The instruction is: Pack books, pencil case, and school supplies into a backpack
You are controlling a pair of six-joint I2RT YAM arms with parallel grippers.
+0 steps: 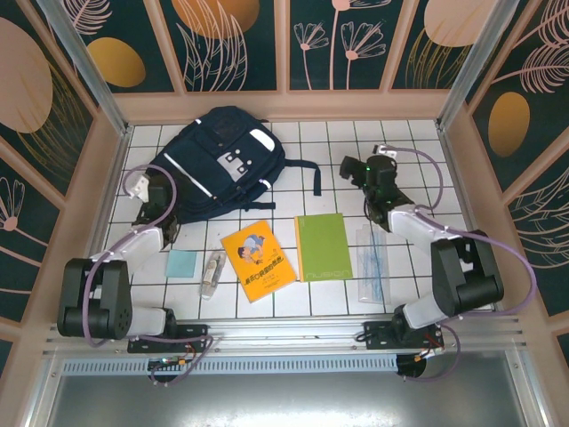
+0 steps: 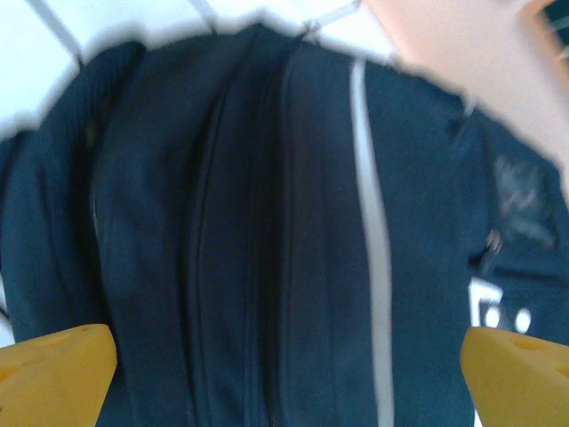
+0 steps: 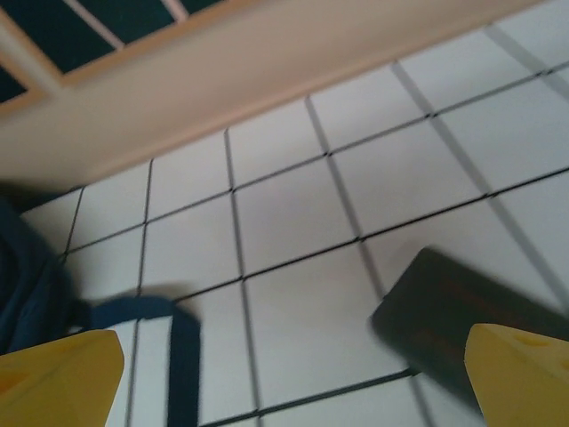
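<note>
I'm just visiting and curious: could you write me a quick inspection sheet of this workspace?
Surface: white tiled table, dark grid lines.
Job's things: navy backpack at the back left; orange-yellow book, green book, clear sleeve, tube packet and teal card lying in front; black pencil case on the tiles by the right pincer.
Clutter: nothing seen.
Pincers: left pincer open over the backpack; right pincer open, holding nothing.
Cables: purple cables looped along both arms.
Surroundings: wood-framed wall panels with leaf patterns.
</note>
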